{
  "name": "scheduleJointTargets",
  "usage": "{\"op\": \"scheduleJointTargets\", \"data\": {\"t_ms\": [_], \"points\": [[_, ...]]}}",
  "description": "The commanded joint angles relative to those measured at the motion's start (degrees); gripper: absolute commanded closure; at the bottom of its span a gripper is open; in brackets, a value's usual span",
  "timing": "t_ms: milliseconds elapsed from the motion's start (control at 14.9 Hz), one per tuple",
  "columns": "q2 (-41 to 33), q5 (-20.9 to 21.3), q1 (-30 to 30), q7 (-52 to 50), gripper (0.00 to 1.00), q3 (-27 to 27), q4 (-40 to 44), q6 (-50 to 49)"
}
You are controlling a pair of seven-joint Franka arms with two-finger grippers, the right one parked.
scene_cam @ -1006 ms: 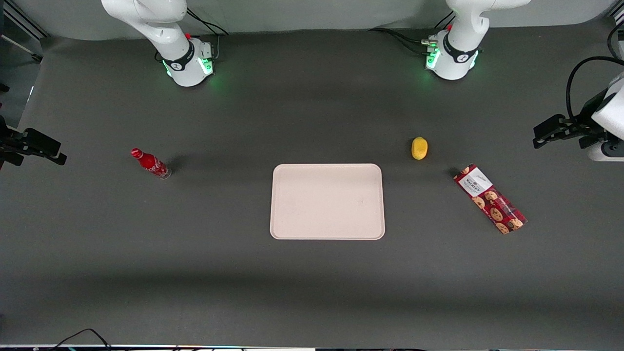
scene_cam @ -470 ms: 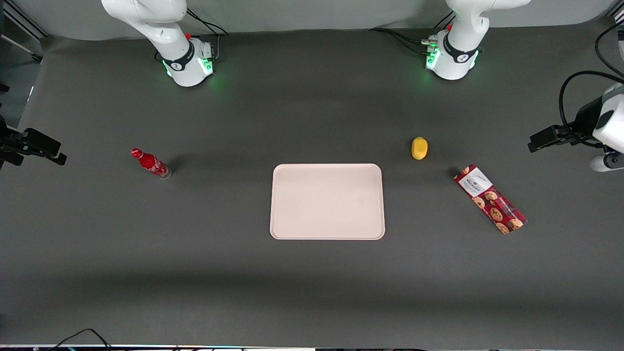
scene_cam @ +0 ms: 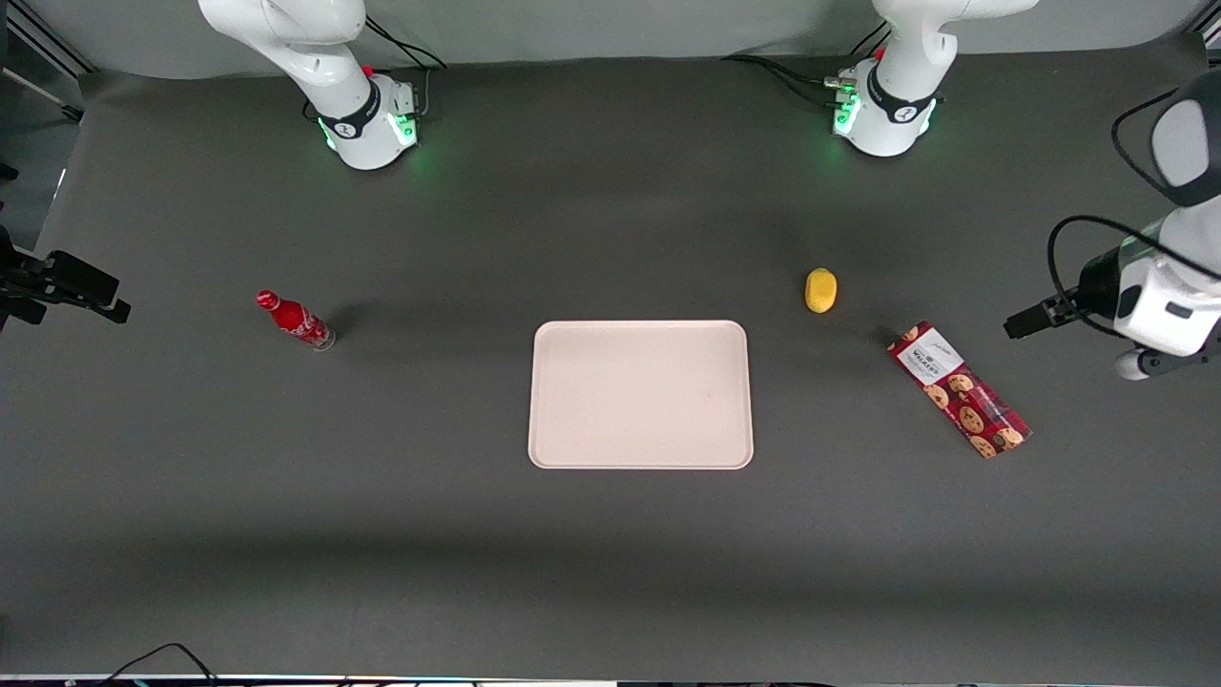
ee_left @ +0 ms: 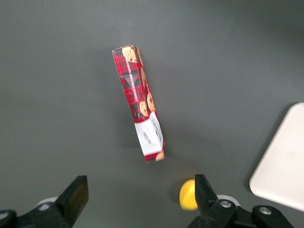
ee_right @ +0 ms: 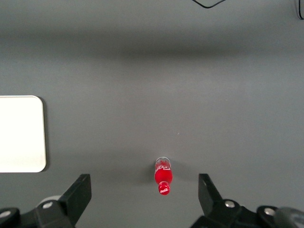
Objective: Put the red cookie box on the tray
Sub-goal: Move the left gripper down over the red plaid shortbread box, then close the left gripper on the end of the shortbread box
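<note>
The red cookie box (scene_cam: 959, 388) lies flat on the dark table toward the working arm's end, with its white label end pointing toward the robot bases. It also shows in the left wrist view (ee_left: 140, 109). The pale pinkish-beige tray (scene_cam: 639, 394) lies flat at the table's middle with nothing on it; a corner of it shows in the left wrist view (ee_left: 282, 166). My left gripper (scene_cam: 1025, 324) hangs high above the table, beside the box and apart from it. In the left wrist view the gripper (ee_left: 140, 190) is open and holds nothing.
A yellow lemon (scene_cam: 820, 290) lies between the box and the tray, nearer the robot bases; it shows in the left wrist view (ee_left: 187, 194). A small red soda bottle (scene_cam: 294, 320) lies toward the parked arm's end.
My left arm has swung so that the gripper came lower toward the table and closer to the cookie box. The box, tray, lemon and bottle have not moved.
</note>
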Motion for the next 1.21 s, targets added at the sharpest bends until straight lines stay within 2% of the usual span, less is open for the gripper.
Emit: {"op": "scheduleJointTargets", "data": {"t_ms": [0, 470, 1006, 1073, 1140], "points": [[2.81, -0.24, -0.65, -1.3, 0.0, 1.76, -7.67, 12.14], [15.37, -0.24, -0.82, -4.11, 0.0, 1.85, -8.92, 26.92], [24.44, -0.24, -1.09, -3.94, 0.0, 1.77, -8.92, 39.33], [24.44, -0.24, -1.09, -3.94, 0.06, 1.76, -8.92, 39.25], [24.44, -0.24, -1.18, -3.94, 0.29, 1.85, -8.92, 39.08]]}}
